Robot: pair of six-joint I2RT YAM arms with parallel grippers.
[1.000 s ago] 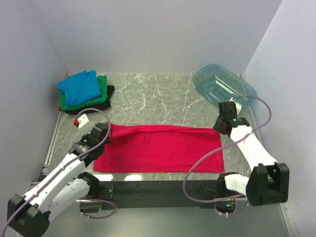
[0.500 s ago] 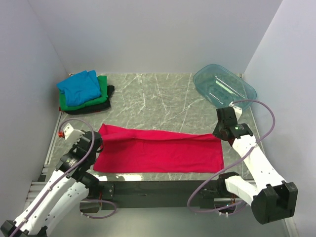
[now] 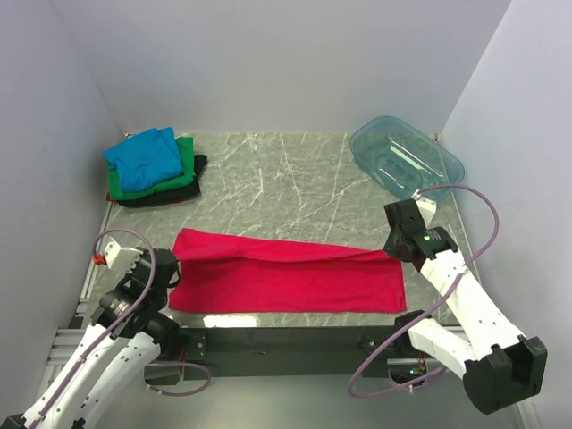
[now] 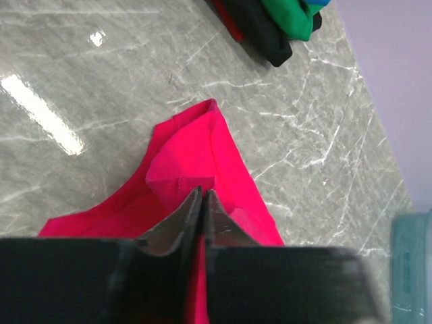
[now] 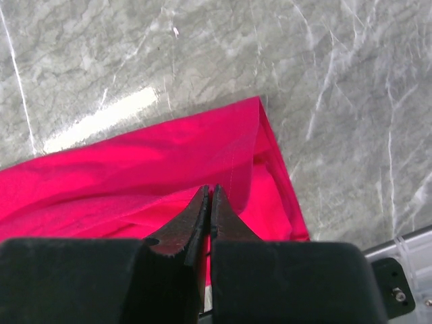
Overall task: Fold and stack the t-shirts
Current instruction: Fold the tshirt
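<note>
The bright red-pink t-shirt (image 3: 286, 281) lies as a long strip across the near part of the table. My left gripper (image 3: 172, 265) is shut on the shirt's upper layer at its left end; the left wrist view shows the fingertips (image 4: 202, 193) pinching a raised fold of red cloth (image 4: 196, 148). My right gripper (image 3: 394, 247) is shut on the upper layer at the right end, with red cloth (image 5: 135, 169) pinched at its tips (image 5: 210, 190). The blue t-shirt (image 3: 143, 159) lies folded on the green one (image 3: 187, 166) and the black one (image 3: 183, 192) at the far left.
A clear teal plastic tub (image 3: 407, 161) stands at the far right, just beyond the right arm; its corner shows in the left wrist view (image 4: 413, 270). Walls close in the table on the left, back and right. A black rail runs along the near edge (image 3: 286, 340).
Both grippers have moved toward the near edge, drawing the shirt's far edge over the lower layer. The upper layer's edge now sits lower and the strip looks narrower.
</note>
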